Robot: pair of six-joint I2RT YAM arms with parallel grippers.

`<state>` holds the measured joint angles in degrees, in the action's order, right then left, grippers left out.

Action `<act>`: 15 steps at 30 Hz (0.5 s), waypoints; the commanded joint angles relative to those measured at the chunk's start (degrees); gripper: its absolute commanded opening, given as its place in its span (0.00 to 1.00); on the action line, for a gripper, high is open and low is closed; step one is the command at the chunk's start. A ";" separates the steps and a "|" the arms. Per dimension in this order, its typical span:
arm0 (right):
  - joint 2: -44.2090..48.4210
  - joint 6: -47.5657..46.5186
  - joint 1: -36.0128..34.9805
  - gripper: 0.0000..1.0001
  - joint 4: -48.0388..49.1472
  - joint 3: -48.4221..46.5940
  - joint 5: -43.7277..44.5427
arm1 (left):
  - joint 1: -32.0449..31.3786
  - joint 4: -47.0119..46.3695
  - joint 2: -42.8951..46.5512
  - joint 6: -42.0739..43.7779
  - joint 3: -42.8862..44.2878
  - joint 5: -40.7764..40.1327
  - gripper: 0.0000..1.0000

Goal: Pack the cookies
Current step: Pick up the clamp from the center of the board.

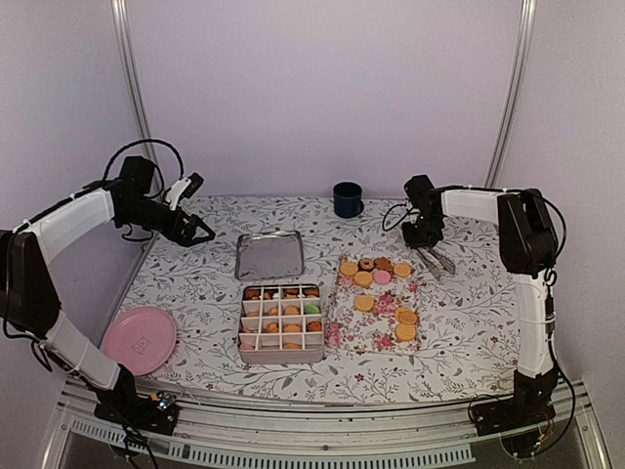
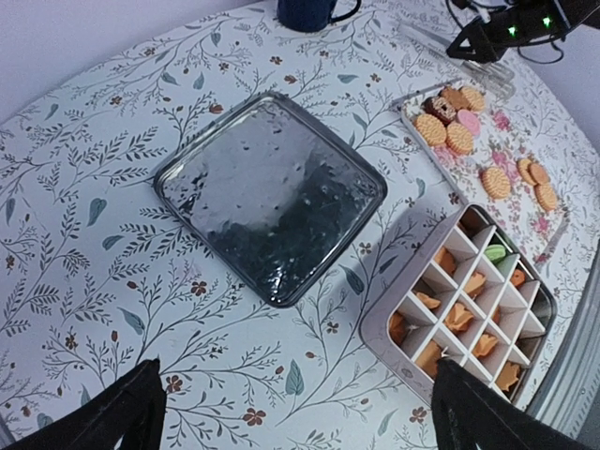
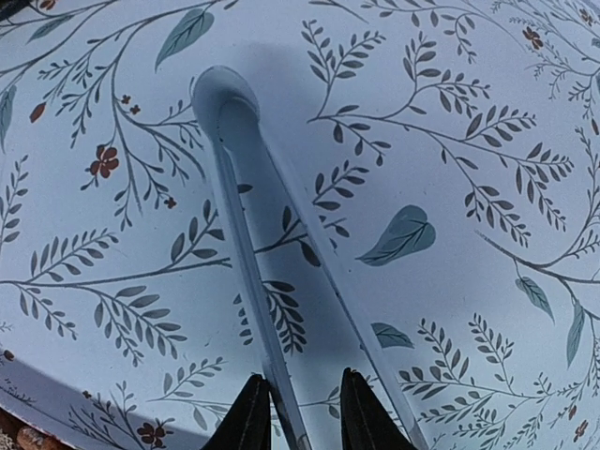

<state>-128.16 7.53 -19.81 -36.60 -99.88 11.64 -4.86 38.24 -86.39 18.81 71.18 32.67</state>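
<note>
Top external view shows two arms over one leaf-printed table (image 1: 469, 322). Ten loose cookies (image 1: 364, 303) lie on one floral tray (image 1: 344, 327) right of centre: four in a row at its far end, two just nearer than those, one alone mid-tray and three close together by the near right corner. One of the ten is pink, two are brown, and the others are orange-tan.

Just left of that tray sits one divided box (image 1: 283, 358) with sixteen compartments, four by four. Most hold orange-tan cookies, and a single green cookie (image 1: 312, 308) sits in the right-hand column. One metal tray (image 1: 270, 256) lies behind the box, one dark blue mug (image 1: 347, 199) stands at the far edge, and one pink plate (image 1: 140, 340) rests at the near left corner.

At far left the left gripper (image 1: 198, 233) hangs above the table, its two fingers (image 2: 122, 412) spread wide around nothing. The right gripper (image 3: 305, 417) is low over one pair of metal tongs (image 3: 225, 94) lying flat beyond the floral tray's far right corner. Its fingertips stand a narrow gap apart astride the tongs, and the right wrist view does not show whether they pinch the metal.
</note>
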 commanded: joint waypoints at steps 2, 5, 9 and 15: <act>-3.17 -1.96 0.19 0.27 -0.98 -2.19 0.75 | -0.70 -0.67 0.22 0.56 -1.04 0.95 0.99; -3.63 -2.07 0.20 0.24 -0.88 -1.70 0.19 | -0.84 -0.71 0.34 0.63 -0.93 0.90 0.99; -2.81 -2.43 0.20 0.00 -0.73 -0.93 -0.10 | -1.18 -0.62 0.04 0.39 -0.58 1.24 0.99; 5.96 -2.65 0.05 0.00 -0.65 0.45 0.09 | -2.55 -0.78 -0.22 -0.42 0.25 2.74 0.99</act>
<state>-129.80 5.15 -19.79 -37.06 -99.74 11.60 -6.02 38.20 -86.39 18.83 70.76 33.23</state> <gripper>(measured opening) 0.041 0.993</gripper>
